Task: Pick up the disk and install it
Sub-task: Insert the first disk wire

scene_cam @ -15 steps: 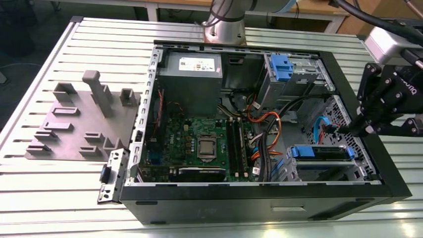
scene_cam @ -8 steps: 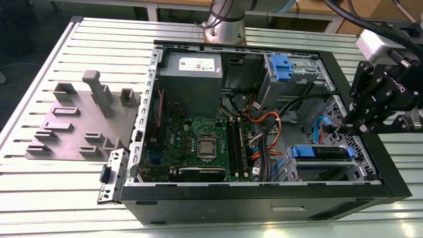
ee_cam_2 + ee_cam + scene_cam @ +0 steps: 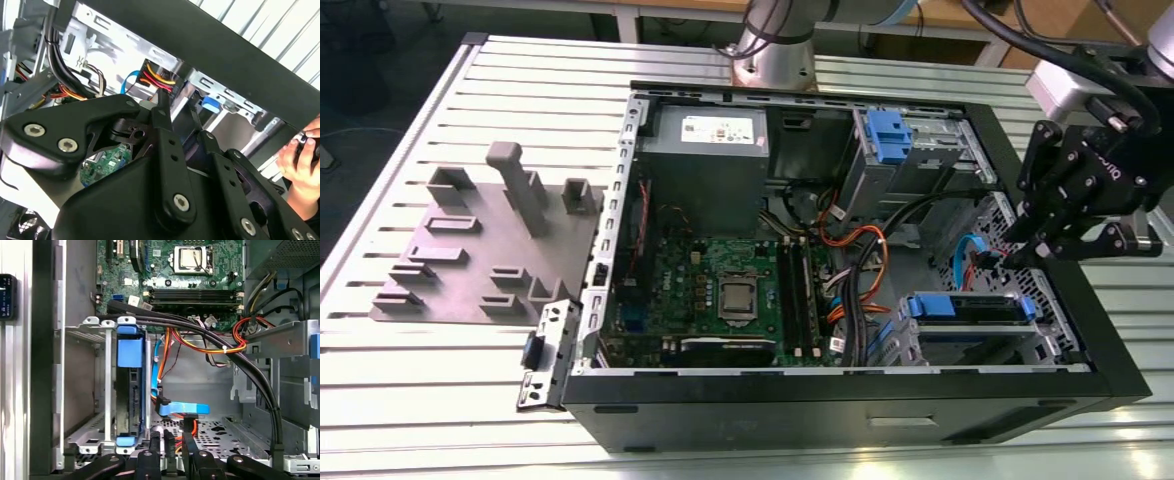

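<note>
Over the open computer case (image 3: 854, 395): one pincer (image 3: 1007, 258), two blue-tabbed drives.
Part-open fingertips are at a black cable plug (image 3: 160, 86) with red and yellow wires, just beside the disk (image 3: 967, 308), which sits in the lower bay; a second drive (image 3: 887, 132) stands in the upper cage. One grey slotted holder (image 3: 480, 250) lies on the ribbed metal surface (image 3: 400, 390). One person's hand (image 3: 300, 160) shows beyond the case in the second wrist view.
</note>
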You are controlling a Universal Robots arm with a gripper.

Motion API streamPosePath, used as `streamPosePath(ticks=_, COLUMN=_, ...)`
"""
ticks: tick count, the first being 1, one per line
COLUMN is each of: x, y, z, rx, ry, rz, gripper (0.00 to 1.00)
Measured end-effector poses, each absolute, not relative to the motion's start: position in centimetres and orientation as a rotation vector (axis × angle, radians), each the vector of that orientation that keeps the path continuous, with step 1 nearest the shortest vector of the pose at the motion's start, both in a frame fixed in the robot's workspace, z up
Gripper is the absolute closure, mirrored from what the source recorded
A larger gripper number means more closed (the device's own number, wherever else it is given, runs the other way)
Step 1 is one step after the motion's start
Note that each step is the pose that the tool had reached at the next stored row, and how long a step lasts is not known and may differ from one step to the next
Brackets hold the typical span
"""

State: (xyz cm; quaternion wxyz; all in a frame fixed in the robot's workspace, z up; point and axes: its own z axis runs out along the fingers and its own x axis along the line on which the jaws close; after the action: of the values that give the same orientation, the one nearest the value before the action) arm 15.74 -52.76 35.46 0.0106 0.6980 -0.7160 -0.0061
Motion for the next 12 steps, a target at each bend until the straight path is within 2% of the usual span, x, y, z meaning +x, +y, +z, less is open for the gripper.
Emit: streamPosePath(ticks=12, x=16.00, y=-52.25, z=34.62, rx=2.165, ry=-2.222, rz=0.009, gripper=0.69)
